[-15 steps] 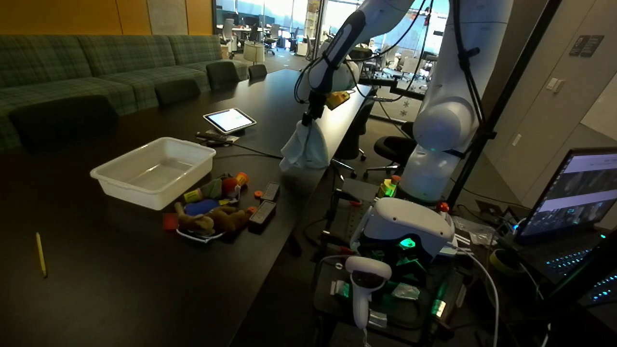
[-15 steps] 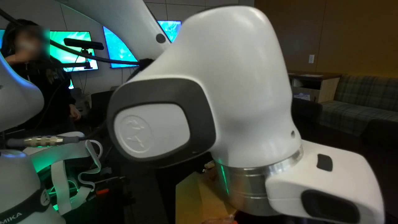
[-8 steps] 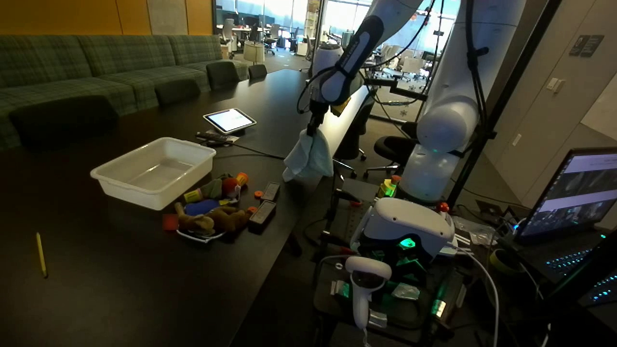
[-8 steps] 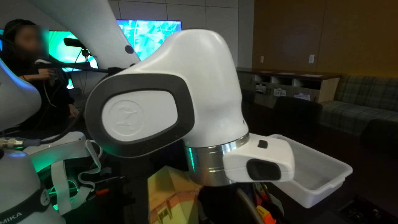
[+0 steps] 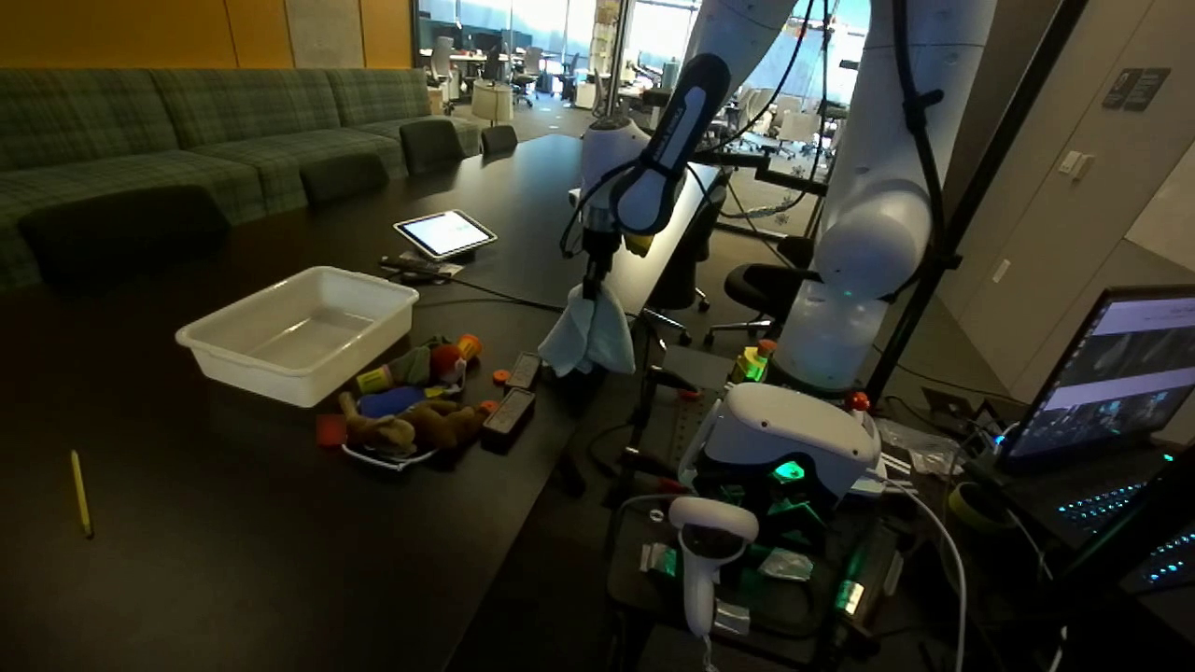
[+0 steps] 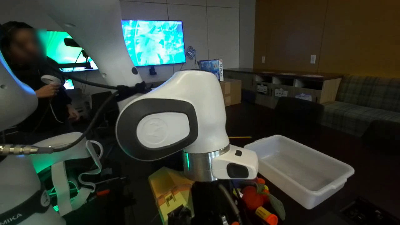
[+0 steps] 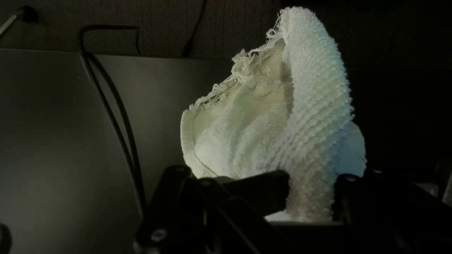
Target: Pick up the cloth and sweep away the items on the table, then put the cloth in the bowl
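I hold the cloth (image 5: 586, 338) at the centre of the frame in an exterior view, its top clamped in my gripper (image 5: 592, 289), the rest hanging in folds. Below and left of it lie the colourful items (image 5: 434, 422), the white bowl (image 5: 250, 371) just beside them, left of centre, both on the black table (image 5: 280, 560). A yellow pencil (image 5: 80, 495) lies at the lower left.

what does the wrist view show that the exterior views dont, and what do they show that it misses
Only the wrist view shows the frayed edge of the cloth. Only the exterior views, both of them, show the white bin and toys; an exterior view adds a lit tablet. The wrist view shares with an exterior view the gripper shut on the cloth, and the black table.
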Motion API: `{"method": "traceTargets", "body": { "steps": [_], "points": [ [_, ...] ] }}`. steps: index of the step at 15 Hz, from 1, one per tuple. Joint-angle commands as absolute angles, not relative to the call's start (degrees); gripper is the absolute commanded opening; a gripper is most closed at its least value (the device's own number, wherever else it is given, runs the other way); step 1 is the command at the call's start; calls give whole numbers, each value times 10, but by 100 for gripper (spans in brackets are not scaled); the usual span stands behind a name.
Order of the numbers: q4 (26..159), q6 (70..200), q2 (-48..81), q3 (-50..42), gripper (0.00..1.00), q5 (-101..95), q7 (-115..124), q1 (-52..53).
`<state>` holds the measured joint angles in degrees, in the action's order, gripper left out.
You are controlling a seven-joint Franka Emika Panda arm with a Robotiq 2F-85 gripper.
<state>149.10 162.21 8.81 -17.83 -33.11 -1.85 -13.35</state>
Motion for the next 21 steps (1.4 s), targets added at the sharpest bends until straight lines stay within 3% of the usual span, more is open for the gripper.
{"method": "traceTargets", "body": {
  "steps": [1,14,21],
  "points": [
    [1464,1643,155,-174,2,-303,-19,-126],
    [1252,1738,444,-159,1,-88,-10,-144],
    [1250,1712,491,-198,2,-48,34,-87]
  ]
}}
